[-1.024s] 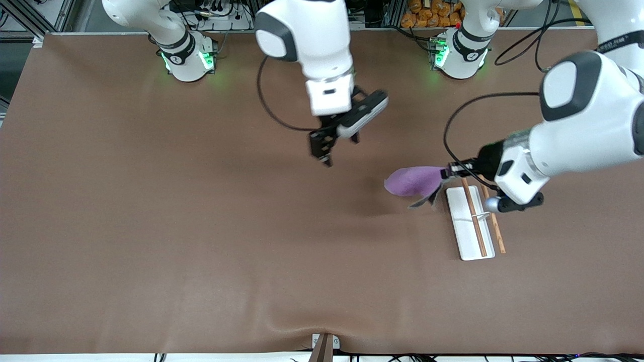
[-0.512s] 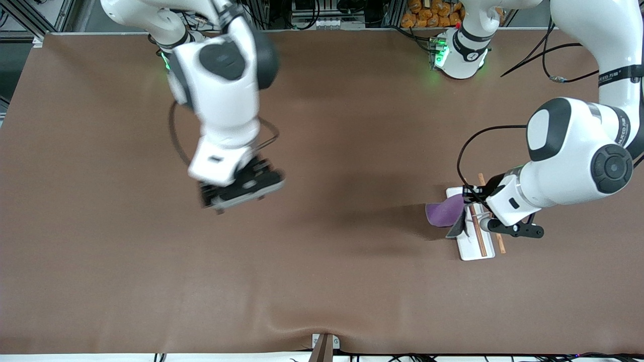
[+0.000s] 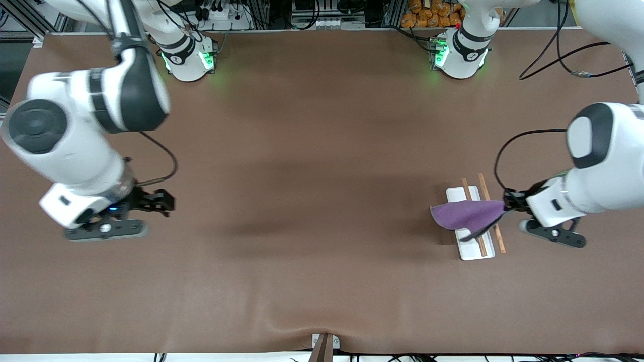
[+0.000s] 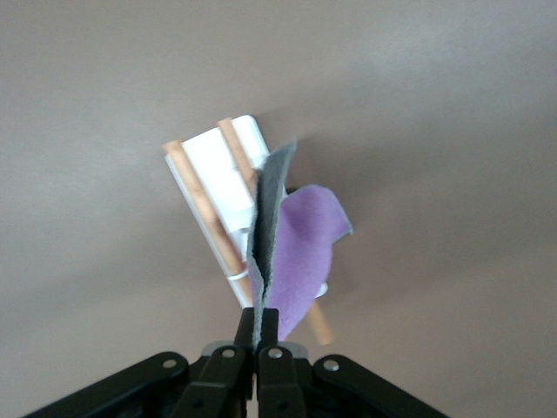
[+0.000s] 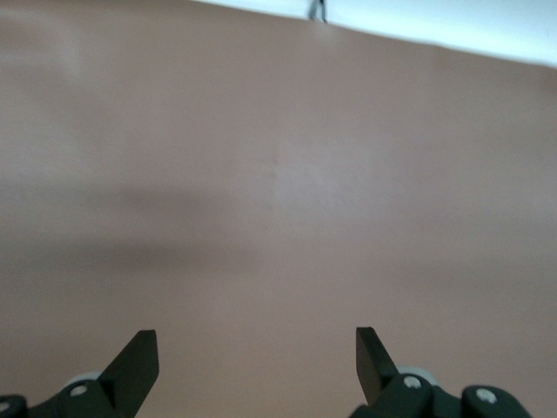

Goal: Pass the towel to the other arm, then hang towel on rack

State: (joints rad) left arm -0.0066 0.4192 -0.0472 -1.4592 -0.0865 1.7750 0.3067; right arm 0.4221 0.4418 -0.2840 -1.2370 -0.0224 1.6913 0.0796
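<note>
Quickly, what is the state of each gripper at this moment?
Left gripper: shut on the towel, over the rack.
Right gripper: open, holding nothing, over the table at the right arm's end.

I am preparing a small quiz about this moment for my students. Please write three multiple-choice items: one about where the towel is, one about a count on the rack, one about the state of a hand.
1. Where is the purple towel?
A. Flat on the table near the right arm's base
B. Over the rack, held at one edge by the left hand
C. In the right hand

2. How many wooden rods does the rack have?
A. One
B. Two
C. Four

3. What is the state of the right hand?
A. Open and empty
B. Shut on the towel
C. Shut on a rod

Answers:
1 B: the front view shows the towel spread above the white tray, pinched by the left hand.
2 B: two parallel rods show in the front and left wrist views.
3 A: the right wrist view shows its fingers wide apart over bare table.
</note>
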